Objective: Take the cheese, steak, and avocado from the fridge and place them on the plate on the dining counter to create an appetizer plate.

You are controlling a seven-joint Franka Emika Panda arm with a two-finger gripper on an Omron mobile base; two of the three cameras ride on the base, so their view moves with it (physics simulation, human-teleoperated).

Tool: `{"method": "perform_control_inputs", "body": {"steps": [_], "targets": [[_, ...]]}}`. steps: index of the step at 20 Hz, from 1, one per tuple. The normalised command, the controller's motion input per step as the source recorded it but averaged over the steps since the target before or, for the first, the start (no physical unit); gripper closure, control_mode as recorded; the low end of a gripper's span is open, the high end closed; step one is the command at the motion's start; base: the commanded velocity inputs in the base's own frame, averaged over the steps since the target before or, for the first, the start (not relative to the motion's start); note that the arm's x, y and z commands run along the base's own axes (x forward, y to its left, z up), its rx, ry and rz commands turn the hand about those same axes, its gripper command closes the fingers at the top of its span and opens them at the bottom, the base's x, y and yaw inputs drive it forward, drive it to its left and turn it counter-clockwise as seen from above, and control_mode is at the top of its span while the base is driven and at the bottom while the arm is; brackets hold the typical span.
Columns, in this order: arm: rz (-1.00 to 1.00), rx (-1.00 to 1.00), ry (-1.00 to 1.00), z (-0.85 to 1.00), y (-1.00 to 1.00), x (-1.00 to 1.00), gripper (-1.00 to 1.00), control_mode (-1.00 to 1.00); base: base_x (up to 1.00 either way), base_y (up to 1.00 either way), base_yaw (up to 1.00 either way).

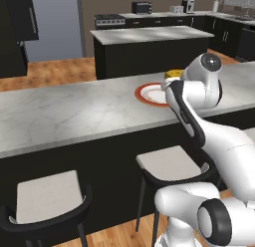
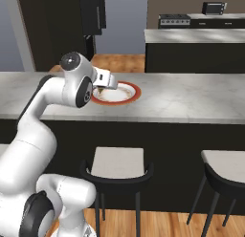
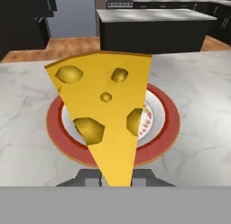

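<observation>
No readable text, labels, brands, numbers or signs anywhere. Appliances on back counter too small and blurred to show any markings.

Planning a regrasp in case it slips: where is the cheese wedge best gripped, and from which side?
Grip the cheese across its two side edges near the narrow tip, coming from the tip end, as the gripper appears to hold it now above the plate.
</observation>
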Motion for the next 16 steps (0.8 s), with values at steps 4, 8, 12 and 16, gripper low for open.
{"method": "perform_control_inputs", "body": {"steps": [4, 8, 12, 16], "targets": [[0.00, 0.00, 0.07, -0.22, -0.01, 0.53, 1.00, -1.00, 0.00, 0.00, 0.00], [0.00, 0.00, 0.09, -0.26, -0.06, 0.51, 1.00, -1.00, 0.00, 0.00, 0.00], [0.00, 0.00, 0.06, -0.22, -0.13, 0.43, 1.00, -1.00, 0.00, 0.00, 0.00], [0.00, 0.00, 0.04, -0.29, -0.15, 0.42, 1.00, -1.00, 0.00, 0.00, 0.00]]}}
